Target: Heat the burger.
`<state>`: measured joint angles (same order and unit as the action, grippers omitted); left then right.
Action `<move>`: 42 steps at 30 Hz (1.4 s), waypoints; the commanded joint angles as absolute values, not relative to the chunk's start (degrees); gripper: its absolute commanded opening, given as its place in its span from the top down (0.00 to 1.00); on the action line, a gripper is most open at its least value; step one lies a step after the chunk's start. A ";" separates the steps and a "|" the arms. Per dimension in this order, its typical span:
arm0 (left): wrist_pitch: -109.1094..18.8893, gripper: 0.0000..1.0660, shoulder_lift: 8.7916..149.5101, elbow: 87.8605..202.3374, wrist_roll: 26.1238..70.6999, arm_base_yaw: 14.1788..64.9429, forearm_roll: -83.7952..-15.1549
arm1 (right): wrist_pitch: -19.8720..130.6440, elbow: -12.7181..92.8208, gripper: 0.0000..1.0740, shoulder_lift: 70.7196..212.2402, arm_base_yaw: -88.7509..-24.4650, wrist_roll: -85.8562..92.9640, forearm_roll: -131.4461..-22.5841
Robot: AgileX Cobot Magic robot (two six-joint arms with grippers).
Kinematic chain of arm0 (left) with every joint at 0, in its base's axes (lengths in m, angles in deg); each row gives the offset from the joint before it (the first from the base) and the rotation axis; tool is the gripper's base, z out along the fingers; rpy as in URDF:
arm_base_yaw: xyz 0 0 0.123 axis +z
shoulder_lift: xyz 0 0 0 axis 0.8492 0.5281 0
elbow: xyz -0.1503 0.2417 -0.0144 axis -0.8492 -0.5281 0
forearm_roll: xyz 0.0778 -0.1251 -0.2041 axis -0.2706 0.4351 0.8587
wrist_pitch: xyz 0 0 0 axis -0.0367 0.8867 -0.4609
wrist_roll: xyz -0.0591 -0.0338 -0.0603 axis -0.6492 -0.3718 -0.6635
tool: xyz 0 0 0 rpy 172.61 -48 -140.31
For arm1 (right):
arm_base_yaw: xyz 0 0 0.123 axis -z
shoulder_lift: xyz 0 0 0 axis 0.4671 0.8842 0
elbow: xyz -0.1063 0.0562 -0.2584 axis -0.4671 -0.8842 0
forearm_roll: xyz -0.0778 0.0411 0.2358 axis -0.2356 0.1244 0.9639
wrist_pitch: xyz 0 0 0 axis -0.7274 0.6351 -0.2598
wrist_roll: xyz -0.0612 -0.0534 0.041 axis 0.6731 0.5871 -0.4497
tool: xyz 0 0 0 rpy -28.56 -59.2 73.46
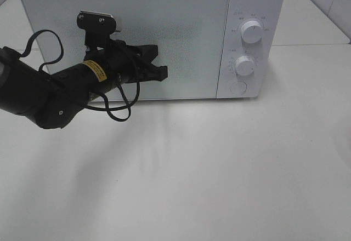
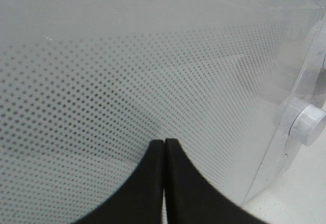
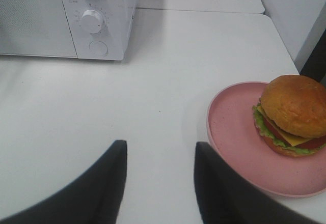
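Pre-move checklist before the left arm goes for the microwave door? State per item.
1. Microwave door shut: ok, it sits flush with the front, nothing opened yet.
2. Left gripper shut: ok, fingers pressed together, pointing at the door glass.
3. Left gripper touching the door: cannot tell, it is close in front of the glass but contact is not visible.
4. Burger ready: ok, upright on the pink plate, seen only in the right wrist view.
5. Right gripper free: ok, fingers apart, nothing between them, burger ungrasped.
6. Door release button unobstructed: ok.
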<state>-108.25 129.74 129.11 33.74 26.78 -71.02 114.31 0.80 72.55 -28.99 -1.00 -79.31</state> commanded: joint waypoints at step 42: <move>-51.53 1.00 90.04 122.64 46.12 9.02 -53.83 | 113.86 0.75 0.58 71.12 -28.99 -1.00 -79.36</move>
<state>-55.31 90.90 122.30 45.95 9.31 -54.40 114.31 0.80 72.55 -28.99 -1.00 -79.31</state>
